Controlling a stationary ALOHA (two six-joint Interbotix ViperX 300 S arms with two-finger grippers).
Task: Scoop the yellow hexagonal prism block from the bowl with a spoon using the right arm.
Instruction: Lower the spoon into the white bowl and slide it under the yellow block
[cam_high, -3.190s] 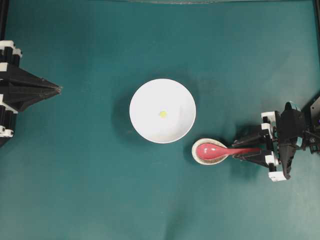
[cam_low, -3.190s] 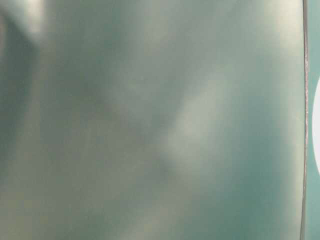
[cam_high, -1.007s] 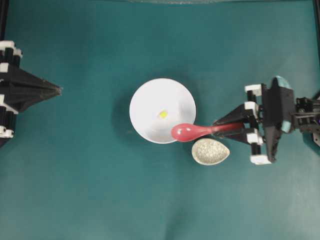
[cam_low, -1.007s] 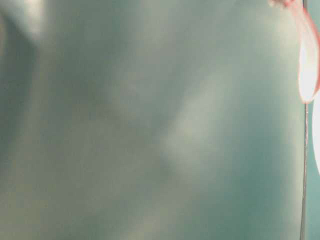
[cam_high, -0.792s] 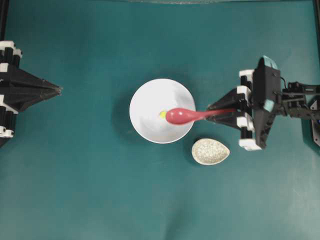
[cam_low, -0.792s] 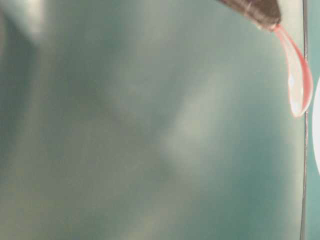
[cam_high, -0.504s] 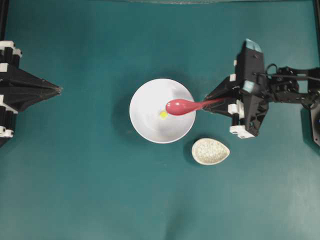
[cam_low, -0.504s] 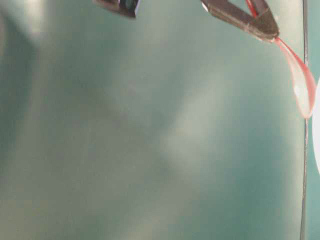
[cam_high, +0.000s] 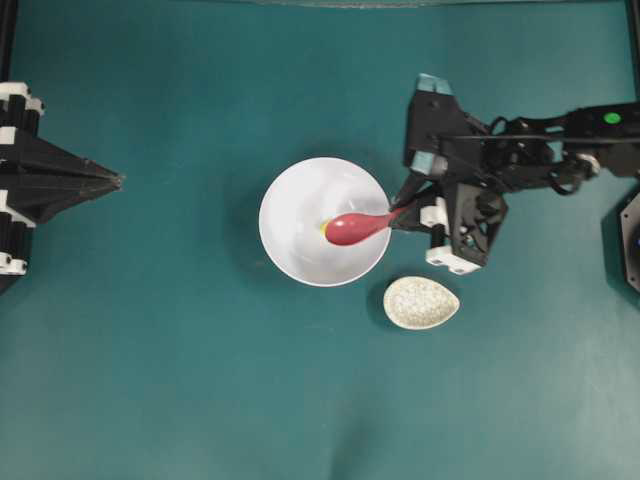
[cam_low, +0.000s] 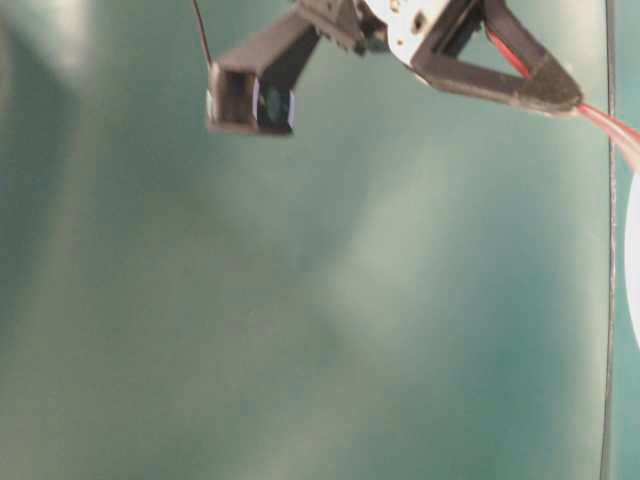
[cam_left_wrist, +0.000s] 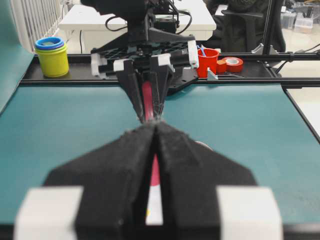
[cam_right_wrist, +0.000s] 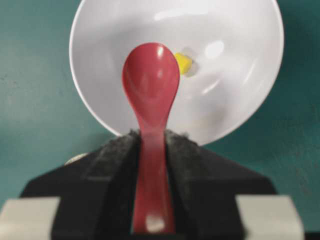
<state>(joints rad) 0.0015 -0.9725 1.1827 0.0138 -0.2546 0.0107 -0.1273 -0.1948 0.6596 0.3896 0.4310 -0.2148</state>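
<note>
Overhead view of a teal table (cam_high: 150, 350). At nine o'clock, the left gripper (cam_high: 118, 180) rests at the table's edge, its black pointed jaws pressed together on nothing. At the centre sits the white bowl (cam_high: 290, 250). Inside it, near its middle, lies the yellow hexagonal prism block (cam_right_wrist: 183, 63), just beside the scoop of the red-pink spoon (cam_high: 350, 227), which hangs over the bowl's three o'clock half. The spoon's handle runs toward three o'clock into the right gripper (cam_high: 403, 213), whose jaws are clamped on it. At five o'clock of the bowl, just outside its rim, sits a small speckled beige dish (cam_high: 421, 303).
</note>
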